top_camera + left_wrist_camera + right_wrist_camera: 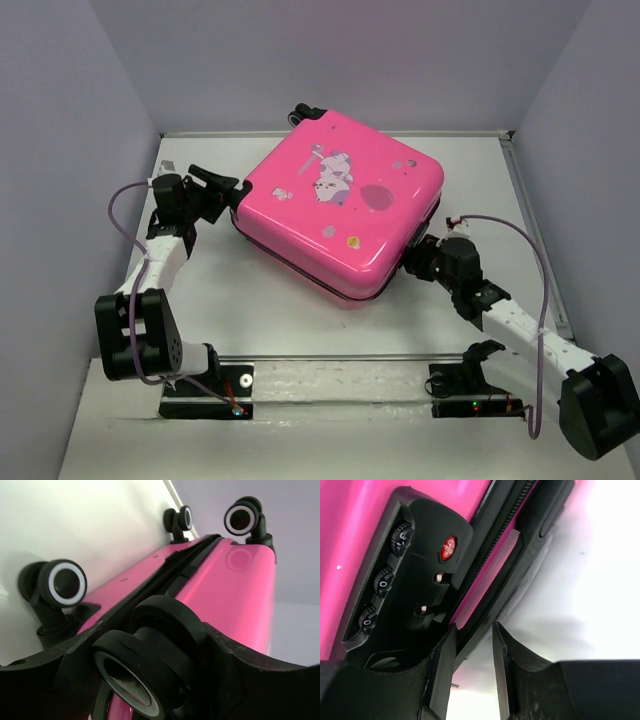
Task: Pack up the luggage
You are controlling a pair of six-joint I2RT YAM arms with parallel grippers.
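Note:
The luggage (340, 200) is a hot-pink hard-shell suitcase with a white cartoon print. It lies flat and closed on the white table (250, 300), turned at an angle. My left gripper (228, 192) is at its left corner. In the left wrist view the gripper (150, 650) is shut on one black wheel (145, 665), beside the pink shell (235, 595). My right gripper (412, 258) is at the suitcase's near right edge. In the right wrist view it (472, 630) is partly shut, its fingers at the black zipper band (492, 545) next to the combination lock (405, 575).
Three other wheels (62, 582) (186, 517) (242, 519) stick out from the suitcase's end. Grey walls enclose the table on the left, back and right. A rail (340, 358) runs along the near edge between the arm bases.

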